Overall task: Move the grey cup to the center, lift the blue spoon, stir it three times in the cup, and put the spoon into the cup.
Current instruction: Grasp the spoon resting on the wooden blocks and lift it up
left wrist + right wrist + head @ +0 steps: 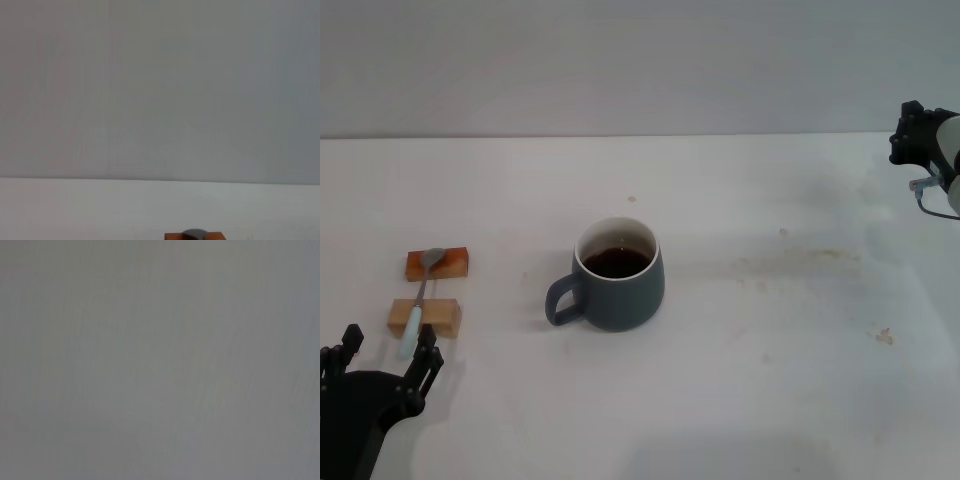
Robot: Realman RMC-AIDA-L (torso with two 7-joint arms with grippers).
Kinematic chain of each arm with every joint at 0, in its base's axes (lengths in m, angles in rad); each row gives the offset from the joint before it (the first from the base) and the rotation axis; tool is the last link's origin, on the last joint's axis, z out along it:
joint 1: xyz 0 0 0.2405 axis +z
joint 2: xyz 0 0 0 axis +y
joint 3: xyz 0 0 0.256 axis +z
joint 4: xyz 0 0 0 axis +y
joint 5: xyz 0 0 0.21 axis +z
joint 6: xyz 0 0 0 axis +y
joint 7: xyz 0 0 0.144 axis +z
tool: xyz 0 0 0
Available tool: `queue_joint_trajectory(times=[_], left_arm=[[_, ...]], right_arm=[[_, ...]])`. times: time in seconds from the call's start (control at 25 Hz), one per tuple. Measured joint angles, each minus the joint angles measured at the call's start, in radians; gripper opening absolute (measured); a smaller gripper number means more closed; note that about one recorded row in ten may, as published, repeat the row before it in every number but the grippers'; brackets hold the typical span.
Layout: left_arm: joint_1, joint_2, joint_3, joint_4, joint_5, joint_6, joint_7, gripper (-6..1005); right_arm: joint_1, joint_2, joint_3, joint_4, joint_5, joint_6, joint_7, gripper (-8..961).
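Note:
The grey cup (615, 277) stands near the middle of the white table, handle toward my left, with dark brown liquid inside. The blue spoon (417, 310) lies across two small blocks at the left, its metal bowl on the orange block (438, 263) and its pale blue handle on the tan block (425, 316). My left gripper (385, 355) is open and empty, just in front of the spoon's handle end. The left wrist view shows only the spoon's bowl (195, 233) on the orange block (172, 236). My right gripper (918, 140) is raised at the far right edge, away from everything.
The white table (770, 330) has a few faint stains and crumbs right of the cup. A grey wall (640, 60) stands behind the table. The right wrist view shows only blank grey.

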Motion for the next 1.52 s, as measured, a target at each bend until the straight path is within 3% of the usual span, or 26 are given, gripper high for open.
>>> queue_joint_trajectory(times=[0.48, 1.24, 1.52], left_arm=[[-0.056, 0.0, 0.021, 0.057, -0.062, 0.022, -0.005, 812], [-0.071, -0.002, 0.031, 0.081, -0.088, 0.008, -0.001, 811], [-0.105, -0.002, 0.056, 0.119, -0.124, 0.01, -0.005, 791]], right_arm=[[-0.001, -0.001, 0.002, 0.015, 0.0, -0.003, -0.001, 16], [-0.002, -0.009, 0.007, 0.017, 0.001, -0.017, -0.002, 16], [-0.005, -0.011, 0.009, 0.048, 0.005, -0.011, -0.042, 16]])
